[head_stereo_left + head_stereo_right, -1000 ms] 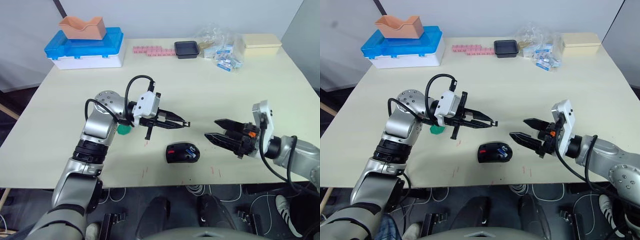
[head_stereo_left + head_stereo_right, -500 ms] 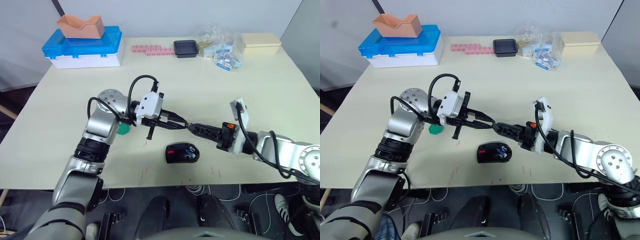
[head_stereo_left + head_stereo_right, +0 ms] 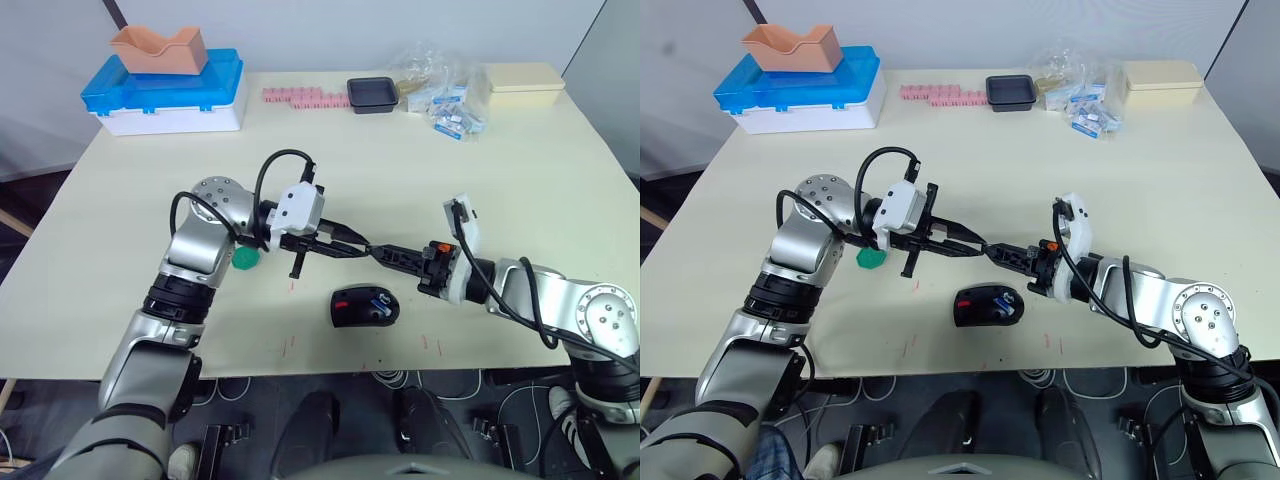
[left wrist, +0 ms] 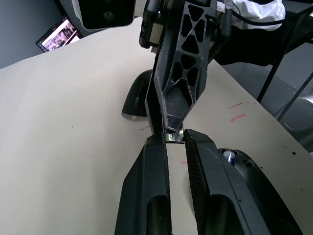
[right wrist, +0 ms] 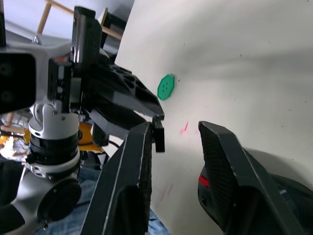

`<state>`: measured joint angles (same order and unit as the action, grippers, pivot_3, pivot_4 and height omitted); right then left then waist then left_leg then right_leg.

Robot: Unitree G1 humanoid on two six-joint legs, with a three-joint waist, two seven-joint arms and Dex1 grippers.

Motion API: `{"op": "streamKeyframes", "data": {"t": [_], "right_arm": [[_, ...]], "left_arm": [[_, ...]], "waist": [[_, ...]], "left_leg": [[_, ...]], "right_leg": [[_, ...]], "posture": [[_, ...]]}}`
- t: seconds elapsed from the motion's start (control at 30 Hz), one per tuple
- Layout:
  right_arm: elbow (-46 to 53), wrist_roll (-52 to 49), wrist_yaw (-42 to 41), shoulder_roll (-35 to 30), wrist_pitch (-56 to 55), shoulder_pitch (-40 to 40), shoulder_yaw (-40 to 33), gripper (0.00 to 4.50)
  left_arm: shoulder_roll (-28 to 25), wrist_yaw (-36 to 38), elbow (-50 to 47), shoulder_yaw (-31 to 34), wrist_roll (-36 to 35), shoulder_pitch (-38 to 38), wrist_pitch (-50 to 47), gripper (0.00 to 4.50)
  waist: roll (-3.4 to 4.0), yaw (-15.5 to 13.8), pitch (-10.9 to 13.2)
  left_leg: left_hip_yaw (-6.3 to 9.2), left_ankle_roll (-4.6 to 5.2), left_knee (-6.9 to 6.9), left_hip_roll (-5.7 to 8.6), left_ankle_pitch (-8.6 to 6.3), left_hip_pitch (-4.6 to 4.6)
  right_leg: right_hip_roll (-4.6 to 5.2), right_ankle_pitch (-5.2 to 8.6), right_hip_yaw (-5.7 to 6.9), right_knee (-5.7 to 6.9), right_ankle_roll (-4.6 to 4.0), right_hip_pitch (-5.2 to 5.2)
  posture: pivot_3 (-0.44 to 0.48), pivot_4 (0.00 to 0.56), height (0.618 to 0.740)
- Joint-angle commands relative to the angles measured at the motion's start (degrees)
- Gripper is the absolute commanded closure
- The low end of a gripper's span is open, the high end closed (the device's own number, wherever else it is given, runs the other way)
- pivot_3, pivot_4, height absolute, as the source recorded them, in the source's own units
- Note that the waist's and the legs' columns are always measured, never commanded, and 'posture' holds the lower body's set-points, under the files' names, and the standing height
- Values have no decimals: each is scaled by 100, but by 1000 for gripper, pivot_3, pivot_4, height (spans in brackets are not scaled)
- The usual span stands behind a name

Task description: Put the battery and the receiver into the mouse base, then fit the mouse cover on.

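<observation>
**Two pincers meet tip to tip above the open mouse base**

Left eye view: on the pale cream worktop [image 3: 420,150] the black, mouse-shaped bottom shell with red marks inside, the mouse base [image 3: 365,305], lies near the front edge. A slim cylinder with a blue end, the battery [image 3: 381,301], sits in its right part. Above and behind the base, the left pincer [image 3: 365,247] points to the right and the right pincer [image 3: 378,251] points to the left, their tips meeting. A small green round piece [image 3: 245,258] lies on the worktop beside the left arm. At the far edge stand a blue-lidded white plastic box [image 3: 165,95] with an orange tray on top, a row of pink blocks [image 3: 305,98], a small black square dish [image 3: 373,96], a heap of clear bags [image 3: 440,95] and a cream flat box [image 3: 523,82].

Right eye view: the same layout, the base just below the meeting tips.

Left wrist view: the left pincer's two black fingers [image 4: 156,161] are nearly pressed together, pinching a small silvery metal piece [image 4: 172,138] at their tips. The right pincer's latticed finger [image 4: 183,73] touches that same piece from the other side. The glossy all-black curved mouse cover rests on the worktop behind.

Right wrist view: the right pincer's fingers [image 5: 134,161] are spread, with the left pincer's tip between them, against one finger. The base lies close under the other.
</observation>
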<state>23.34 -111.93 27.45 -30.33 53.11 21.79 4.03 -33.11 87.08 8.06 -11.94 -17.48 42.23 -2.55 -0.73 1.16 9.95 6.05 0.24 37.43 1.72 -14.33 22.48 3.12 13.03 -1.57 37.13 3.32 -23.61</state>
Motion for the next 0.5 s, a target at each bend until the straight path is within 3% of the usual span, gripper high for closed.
{"op": "streamKeyframes", "data": {"t": [0.03,0.5], "right_arm": [[87,-107,-123,-32,88,56,-165,2831],[173,-107,-191,-52,63,1,-201,2831]], "left_arm": [[-73,-6,-80,34,22,133,16,4482],[-113,105,-5,-21,95,117,78,4482]], "waist": [[0,2,0],[0,3,0]], "left_leg": [[-1,0,0,0,0,4],[-1,0,0,0,0,4]], "right_leg": [[0,0,0,-1,0,-3],[0,-1,0,-1,-1,-3]], "posture": [[0,150,740],[0,150,740]]}}
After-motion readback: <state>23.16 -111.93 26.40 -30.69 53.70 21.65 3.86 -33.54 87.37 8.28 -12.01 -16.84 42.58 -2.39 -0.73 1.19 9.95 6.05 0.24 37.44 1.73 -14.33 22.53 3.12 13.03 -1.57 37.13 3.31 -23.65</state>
